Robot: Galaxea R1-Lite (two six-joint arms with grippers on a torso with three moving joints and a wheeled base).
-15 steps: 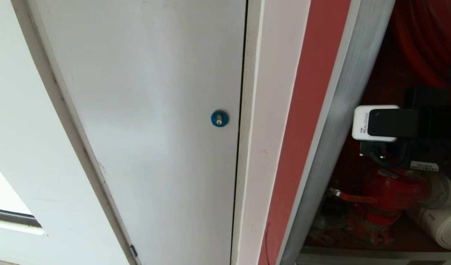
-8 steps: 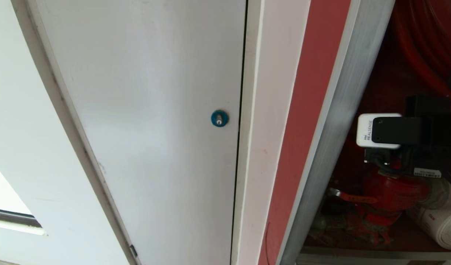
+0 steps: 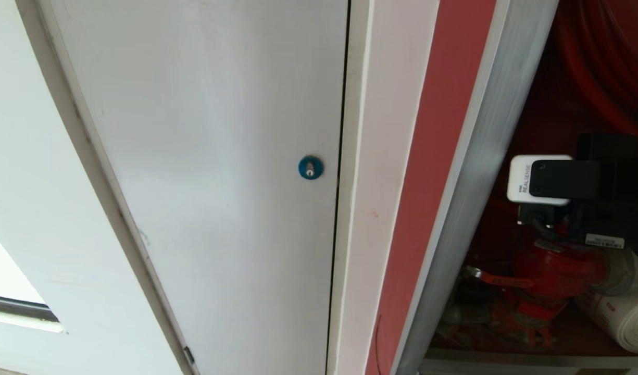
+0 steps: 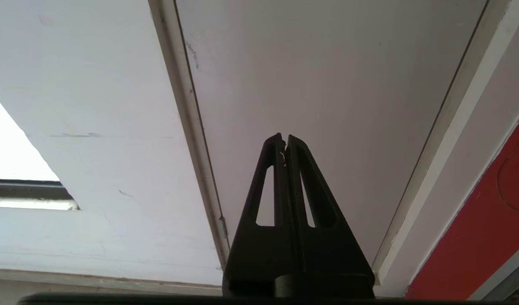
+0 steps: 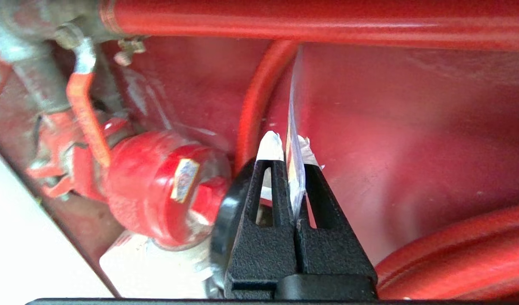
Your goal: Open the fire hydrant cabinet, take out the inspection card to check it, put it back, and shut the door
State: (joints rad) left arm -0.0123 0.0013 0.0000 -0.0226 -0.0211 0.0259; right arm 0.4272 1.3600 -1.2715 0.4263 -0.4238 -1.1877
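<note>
The fire hydrant cabinet (image 3: 485,172) stands open at the right, with a silver frame and a red interior. Its glass door is out of view. My right gripper (image 5: 288,144) is inside the cabinet, shut on the inspection card (image 5: 292,123). The card is seen edge-on in its clear sleeve, close to the red back wall. Beside the gripper sits the red hydrant valve (image 5: 157,186). In the head view only the right arm's wrist camera (image 3: 542,179) shows, above the valve (image 3: 553,271). My left gripper (image 4: 284,137) is shut on nothing and parked before the white door.
A plain white door (image 3: 220,156) with a round blue lock (image 3: 310,167) fills the left. A white rolled hose (image 3: 621,317) lies at the cabinet's lower right. Red hose coils (image 5: 454,262) and a red pipe (image 5: 310,19) crowd round the right gripper.
The right wrist has drifted slightly to the right inside the cabinet, dipping and then rising a little. It still grips the card. The left arm has not moved.
</note>
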